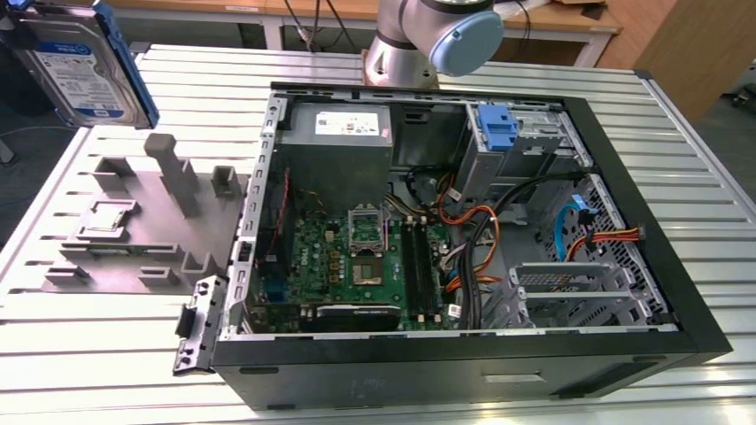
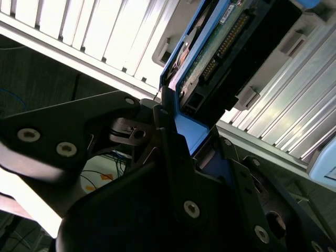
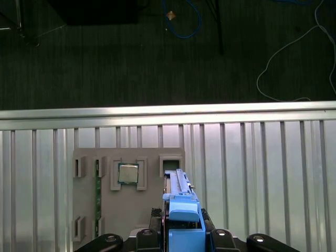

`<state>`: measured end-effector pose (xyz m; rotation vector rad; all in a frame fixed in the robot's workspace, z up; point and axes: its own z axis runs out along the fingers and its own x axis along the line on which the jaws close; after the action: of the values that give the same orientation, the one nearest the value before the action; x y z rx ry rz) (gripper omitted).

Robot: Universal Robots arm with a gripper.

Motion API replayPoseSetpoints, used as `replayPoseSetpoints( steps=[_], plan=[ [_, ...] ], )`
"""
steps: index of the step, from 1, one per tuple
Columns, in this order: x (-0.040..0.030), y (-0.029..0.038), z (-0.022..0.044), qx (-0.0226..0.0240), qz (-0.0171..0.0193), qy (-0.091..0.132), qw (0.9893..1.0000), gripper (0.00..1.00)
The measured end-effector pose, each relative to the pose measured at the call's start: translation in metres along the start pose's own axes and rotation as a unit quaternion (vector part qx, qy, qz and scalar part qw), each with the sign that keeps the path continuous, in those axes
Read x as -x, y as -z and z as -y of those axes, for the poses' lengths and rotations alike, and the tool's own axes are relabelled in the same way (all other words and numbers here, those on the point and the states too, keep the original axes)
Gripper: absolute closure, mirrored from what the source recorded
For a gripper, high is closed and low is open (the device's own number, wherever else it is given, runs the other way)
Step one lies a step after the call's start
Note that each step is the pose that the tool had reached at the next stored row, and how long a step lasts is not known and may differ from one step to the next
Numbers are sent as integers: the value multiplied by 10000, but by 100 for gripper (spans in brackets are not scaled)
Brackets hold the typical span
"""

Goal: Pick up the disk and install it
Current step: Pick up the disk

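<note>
My gripper [image 3: 184, 232] is closed tight on the disk [image 1: 73, 64]. Its black fingers [image 2: 173, 149] squeeze the blue plastic rail on the disk's edge.

In the exterior view the disk hangs up in the air, well apart from the open computer case [image 1: 461, 354], off to the exterior view's left of it. The disk is flat and shiny grey, with a blue-and-white sticker. The case is a black box with green boards and bright wires inside.

Beside the case, on that same side, a dull grey plate [image 1: 130, 230] with blocky bumps lies on the ribbed metal table [image 1: 95, 354].

The second wrist view lets me see the disk's dark green underside and a row of little gold pins. The first wrist view looks down past the rail at the plate, where a small square silver chip [image 3: 127, 173] sits in a pocket.
</note>
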<state>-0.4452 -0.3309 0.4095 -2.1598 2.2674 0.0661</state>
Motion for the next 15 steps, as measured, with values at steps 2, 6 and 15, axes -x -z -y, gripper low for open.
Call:
replayPoseSetpoints(
  steps=[2, 6, 15],
  plan=[
    [0, 5, 0, 0, 0, 0, 10000, 64],
    [1, 13, 0, 0, 0, 0, 10000, 64],
    [2, 40, -1, 0, 0, 0, 10000, 64]
  ],
)
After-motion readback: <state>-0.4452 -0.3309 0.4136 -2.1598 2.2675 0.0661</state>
